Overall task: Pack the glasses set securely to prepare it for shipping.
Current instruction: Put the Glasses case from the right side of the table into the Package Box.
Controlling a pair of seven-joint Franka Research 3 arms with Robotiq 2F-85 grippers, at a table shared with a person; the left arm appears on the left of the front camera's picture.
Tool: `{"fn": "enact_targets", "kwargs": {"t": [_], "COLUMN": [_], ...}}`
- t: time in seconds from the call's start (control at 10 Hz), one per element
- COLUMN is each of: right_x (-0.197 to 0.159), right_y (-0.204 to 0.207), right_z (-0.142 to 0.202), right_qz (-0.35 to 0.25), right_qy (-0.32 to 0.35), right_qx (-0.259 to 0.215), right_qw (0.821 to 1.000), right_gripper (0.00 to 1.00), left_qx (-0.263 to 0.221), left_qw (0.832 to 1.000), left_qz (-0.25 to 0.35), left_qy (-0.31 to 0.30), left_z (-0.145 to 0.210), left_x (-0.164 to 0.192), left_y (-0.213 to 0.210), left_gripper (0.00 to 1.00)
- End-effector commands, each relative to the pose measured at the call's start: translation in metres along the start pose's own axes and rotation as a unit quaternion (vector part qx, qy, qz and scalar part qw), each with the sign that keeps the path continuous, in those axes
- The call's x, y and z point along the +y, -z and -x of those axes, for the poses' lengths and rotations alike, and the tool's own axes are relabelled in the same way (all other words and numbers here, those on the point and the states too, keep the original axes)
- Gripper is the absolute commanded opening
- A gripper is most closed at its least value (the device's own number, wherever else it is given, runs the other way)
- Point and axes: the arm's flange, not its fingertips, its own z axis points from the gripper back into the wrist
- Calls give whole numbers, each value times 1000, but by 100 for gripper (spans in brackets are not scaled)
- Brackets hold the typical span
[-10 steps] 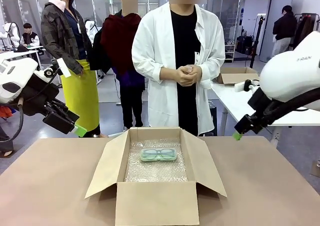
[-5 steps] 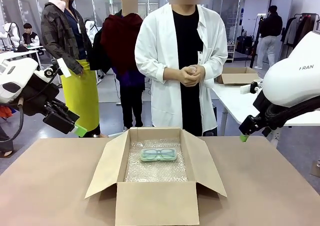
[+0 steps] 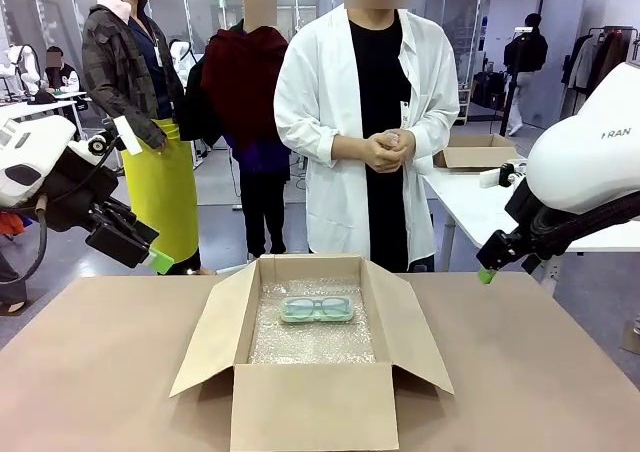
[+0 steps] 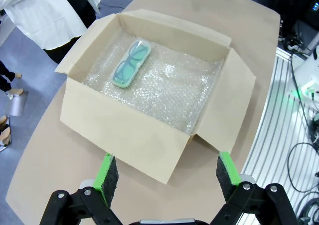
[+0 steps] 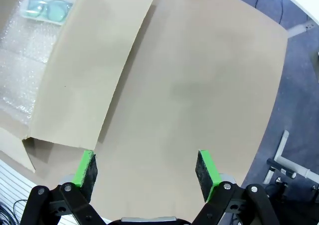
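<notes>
An open brown cardboard box [image 3: 310, 402] stands mid-table on the tan tabletop [image 3: 90, 372], flaps spread outward, its floor lined with clear bubble wrap [image 3: 305, 340]. A flat mint green translucent glasses case [image 3: 316, 309] lies on the wrap near the far wall. The left gripper [image 3: 158, 262] hangs over the table's far left edge and the right gripper [image 3: 486, 274] over its far right edge, both well apart from the box. Beyond the box stands a person in a white coat [image 3: 320, 122], hands clasped [image 3: 385, 152].

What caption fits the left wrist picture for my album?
Open left gripper hovers beside a cardboard box where a mint green glasses case lies on bubble wrap.
</notes>
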Motion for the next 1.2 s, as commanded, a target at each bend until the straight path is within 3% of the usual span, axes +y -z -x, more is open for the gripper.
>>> {"fn": "enact_targets", "kwargs": {"t": [0.0,1.1], "right_x": [-2,-2], "right_y": [0,0], "right_z": [1,1], "right_qz": [-6,-6], "right_qy": [-10,-10], "right_qx": [-4,-4], "right_qw": [1000,1000], "right_gripper": [100,100], "left_qx": [-5,-5], "left_qw": [1000,1000], "left_qz": [8,8], "left_qy": [2,2], "left_z": [1,1], "left_x": [0,0], "left_y": [-1,-1], "left_gripper": [100,100]}}
